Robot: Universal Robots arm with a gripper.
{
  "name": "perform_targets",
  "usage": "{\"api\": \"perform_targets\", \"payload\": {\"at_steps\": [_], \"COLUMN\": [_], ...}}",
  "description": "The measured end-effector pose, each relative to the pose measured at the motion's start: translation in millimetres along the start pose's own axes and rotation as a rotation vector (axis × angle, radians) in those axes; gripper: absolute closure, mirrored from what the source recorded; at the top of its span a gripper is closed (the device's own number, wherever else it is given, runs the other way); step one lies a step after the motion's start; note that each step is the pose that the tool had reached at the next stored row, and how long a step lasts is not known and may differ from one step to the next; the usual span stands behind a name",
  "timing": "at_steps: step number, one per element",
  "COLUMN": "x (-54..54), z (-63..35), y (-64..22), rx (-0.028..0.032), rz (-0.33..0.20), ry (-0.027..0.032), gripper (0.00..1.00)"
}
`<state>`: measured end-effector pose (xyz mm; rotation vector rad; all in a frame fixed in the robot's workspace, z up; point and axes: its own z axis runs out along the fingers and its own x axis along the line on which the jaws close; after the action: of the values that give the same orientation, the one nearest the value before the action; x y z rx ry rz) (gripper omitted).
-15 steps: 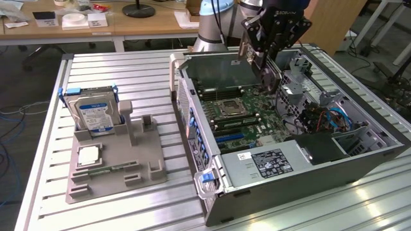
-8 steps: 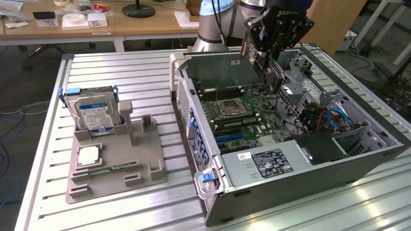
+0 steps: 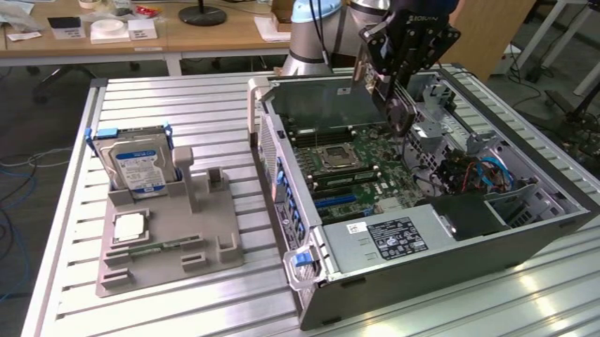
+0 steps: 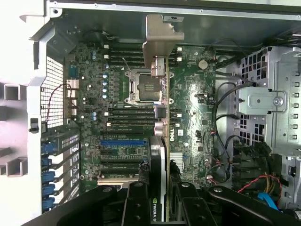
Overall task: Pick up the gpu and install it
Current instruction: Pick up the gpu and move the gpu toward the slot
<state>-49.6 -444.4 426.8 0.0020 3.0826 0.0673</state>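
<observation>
My gripper [image 3: 392, 78] hangs over the open computer case [image 3: 440, 261], shut on the gpu [image 3: 400, 107]. The card hangs on edge below the fingers, above the motherboard [image 3: 352, 163]. In the wrist view the gpu [image 4: 159, 157] appears edge-on between my black fingers [image 4: 137, 203]. Its black cooler sits near them and its silver end bracket [image 4: 162, 35] is at the far end. The card is held apart from the board, over the area beside the processor socket [image 4: 143, 87].
On the exterior view's left, a grey holder [image 3: 178, 232] carries a silver hard drive [image 3: 136, 167] with a blue-white label and a narrow green memory stick [image 3: 154, 247]. The case's drive cage [image 4: 275, 101] and loose cables [image 4: 225, 141] flank the motherboard. A wooden desk [image 3: 187, 31] stands behind.
</observation>
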Motion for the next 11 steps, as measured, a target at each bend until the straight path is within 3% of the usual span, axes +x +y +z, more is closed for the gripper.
{"api": "perform_targets", "payload": {"at_steps": [11], "x": [-10.5], "z": [0.6], "y": [0.7], "rx": [0.0000], "rz": [0.000], "ry": [0.0000], "gripper": [0.73]}}
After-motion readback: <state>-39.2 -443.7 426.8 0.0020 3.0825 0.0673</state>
